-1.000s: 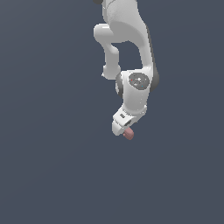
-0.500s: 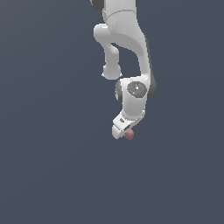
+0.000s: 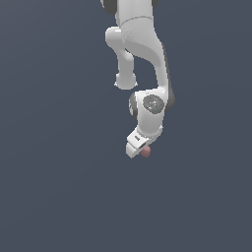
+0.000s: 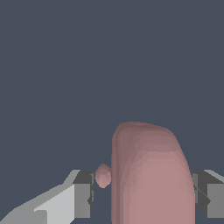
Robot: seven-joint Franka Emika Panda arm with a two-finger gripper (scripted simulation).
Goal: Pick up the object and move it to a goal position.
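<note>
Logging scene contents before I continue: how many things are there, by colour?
Pink-red: 1, the object, sitting between the gripper's fingers; a small bump of the same colour shows beside it.
White: 1, the robot arm with its gripper.
Total: 2.

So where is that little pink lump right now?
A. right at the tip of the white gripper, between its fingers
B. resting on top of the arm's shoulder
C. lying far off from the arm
A: in the wrist view the pink object sits between the two fingers of the gripper.
</note>
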